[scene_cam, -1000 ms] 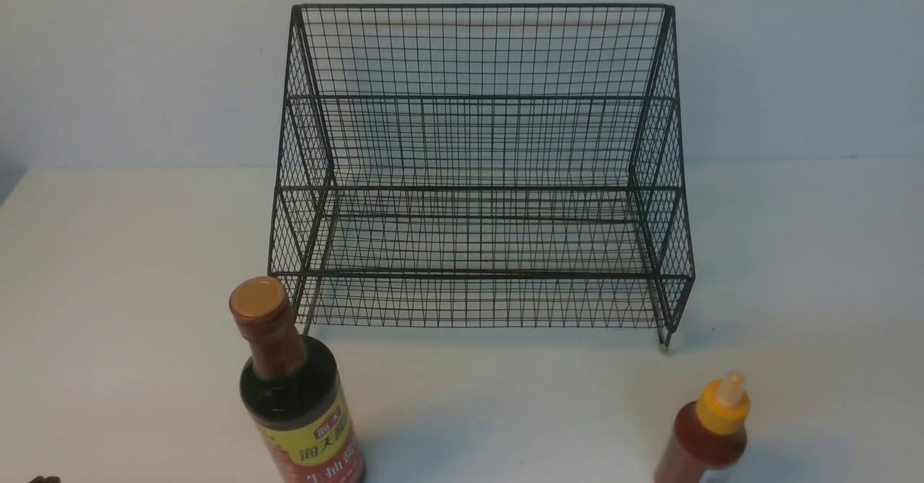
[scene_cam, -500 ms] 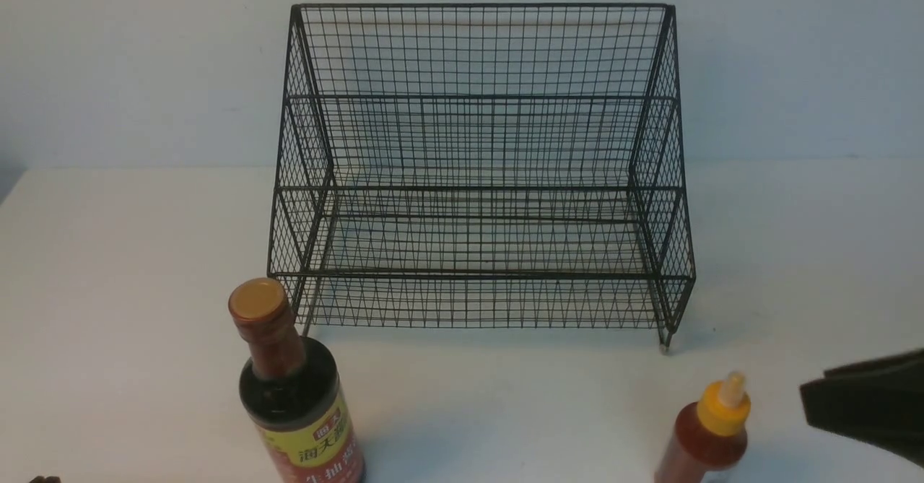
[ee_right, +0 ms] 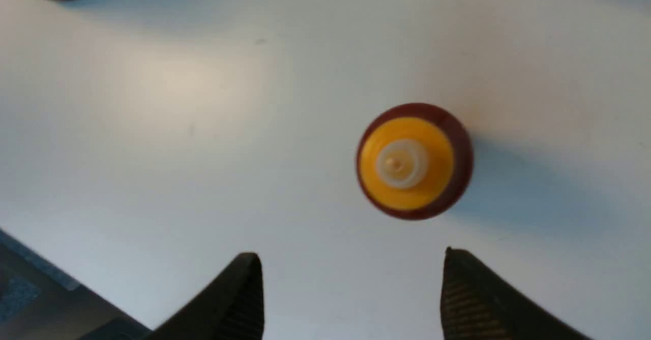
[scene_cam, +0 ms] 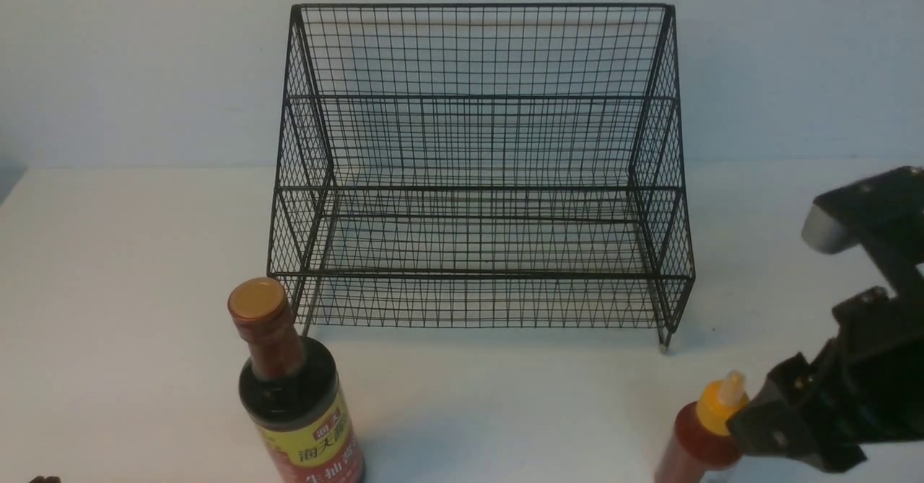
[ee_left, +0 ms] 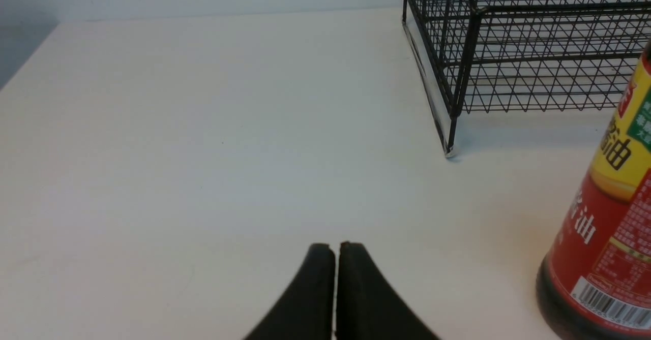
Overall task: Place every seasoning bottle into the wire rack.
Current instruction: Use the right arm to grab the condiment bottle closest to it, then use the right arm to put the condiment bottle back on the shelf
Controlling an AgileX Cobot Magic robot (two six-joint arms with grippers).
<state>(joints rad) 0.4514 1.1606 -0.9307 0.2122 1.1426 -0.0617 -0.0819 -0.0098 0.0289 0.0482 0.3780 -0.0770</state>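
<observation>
The black wire rack [scene_cam: 476,273] stands at the back middle of the white table, with nothing in it. A tall dark soy-sauce seasoning bottle [scene_cam: 292,389] with a gold cap stands upright in front of the rack's left corner. It also shows in the left wrist view [ee_left: 605,218]. A small red squeeze seasoning bottle [scene_cam: 704,425] with a yellow nozzle stands front right. My right gripper [ee_right: 351,264] hovers open above and just beside this bottle [ee_right: 414,161], not touching it. My left gripper [ee_left: 335,248] is shut and empty, low over bare table left of the soy bottle.
The rack's front left foot [ee_left: 450,149] rests on the table close to the soy bottle. The right arm's body [scene_cam: 837,396] partly covers the red bottle's right side. The table's near edge [ee_right: 30,299] runs close behind the right gripper. A pale wall stands behind the rack.
My right arm has come in from the right and now stands over the red squeeze bottle, and its jaws have opened. The left gripper and both bottles have not moved.
</observation>
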